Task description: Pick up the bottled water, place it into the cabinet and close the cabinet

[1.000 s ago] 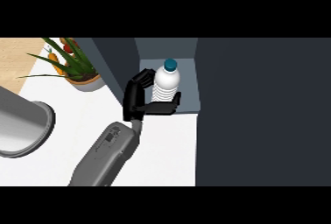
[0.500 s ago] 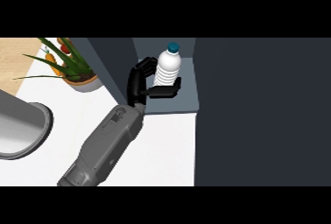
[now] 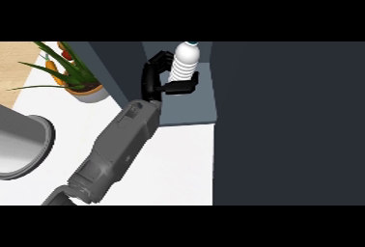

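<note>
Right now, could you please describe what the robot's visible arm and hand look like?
One arm shows: a boxy grey forearm with panel seams and a small recessed square near the wrist, ending in a glossy black hand with blocky segmented fingers. No cables or markings show.

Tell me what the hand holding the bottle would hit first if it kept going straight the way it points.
Probably the cabinet's back wall. The hand, curled round the bottle, points up the view into the open cabinet; nothing else shows ahead, though depth is unclear.
</note>
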